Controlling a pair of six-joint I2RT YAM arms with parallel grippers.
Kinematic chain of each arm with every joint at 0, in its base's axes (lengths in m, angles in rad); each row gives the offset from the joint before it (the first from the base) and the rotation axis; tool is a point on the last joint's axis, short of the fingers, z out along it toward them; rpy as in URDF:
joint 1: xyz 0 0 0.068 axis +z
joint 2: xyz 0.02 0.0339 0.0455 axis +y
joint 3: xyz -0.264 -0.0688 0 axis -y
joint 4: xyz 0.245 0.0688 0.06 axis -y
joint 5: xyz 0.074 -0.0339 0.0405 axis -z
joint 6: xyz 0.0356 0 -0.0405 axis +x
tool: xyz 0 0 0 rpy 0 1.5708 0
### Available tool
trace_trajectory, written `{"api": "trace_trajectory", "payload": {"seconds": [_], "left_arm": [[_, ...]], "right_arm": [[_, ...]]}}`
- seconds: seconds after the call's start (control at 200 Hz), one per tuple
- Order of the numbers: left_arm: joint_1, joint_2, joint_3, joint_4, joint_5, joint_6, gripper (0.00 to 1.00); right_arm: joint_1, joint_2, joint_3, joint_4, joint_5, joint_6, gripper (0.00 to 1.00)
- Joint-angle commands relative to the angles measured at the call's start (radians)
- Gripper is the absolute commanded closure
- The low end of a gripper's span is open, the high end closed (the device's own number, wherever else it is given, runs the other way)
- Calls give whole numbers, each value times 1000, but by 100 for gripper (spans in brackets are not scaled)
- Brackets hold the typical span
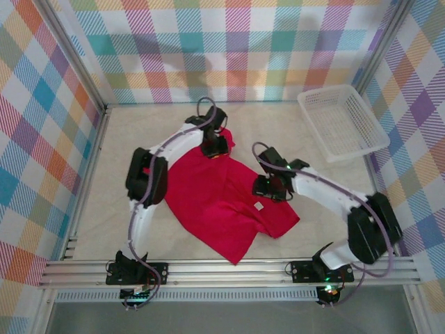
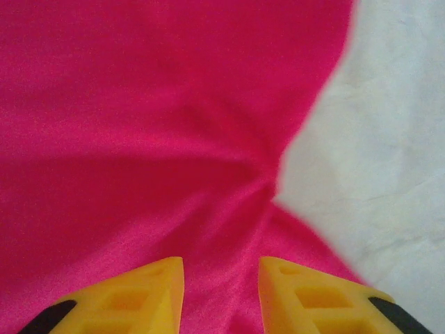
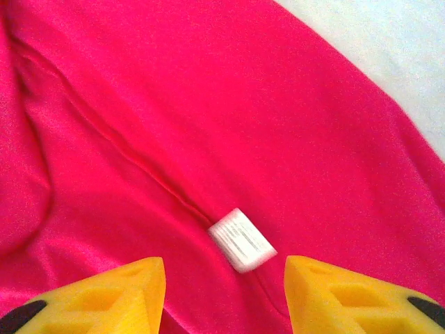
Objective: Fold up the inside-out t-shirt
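basket (image 1: 342,122) blocks far rt corner, open table (image 1: 104,188) left

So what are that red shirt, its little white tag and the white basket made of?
Shirt: soft cloth, probably knit, matte with a faint sheen; it creases and shows a stitched seam. Tag: smooth, satiny-looking label with printed lines. Basket: likely rigid white plastic, judging by its open mesh walls.

Left arm (image 1: 149,177) and right arm (image 1: 334,198) bend outward at the elbows. Left tool (image 1: 214,147) points down, its 2 yellow fingers (image 2: 149,292) narrowly parted. Right tool (image 1: 268,186) points down, fingers (image 3: 334,292) wider apart.
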Motion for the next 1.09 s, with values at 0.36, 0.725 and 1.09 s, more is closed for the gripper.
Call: {"api": "trace_trajectory", "payload": {"seconds": [0.36,0.725,1.09], "left_arm": [[216,-197,-446,119,-120,35,64],[70,231,60,83,42,9,66],[63,150,262,-60,115,111,56]], "right_arm": [[-7,441,241,-66,-81,-157,52],[82,186,-154,69,-141,86,56],[87,45,-46,22,25,31,53]]}}
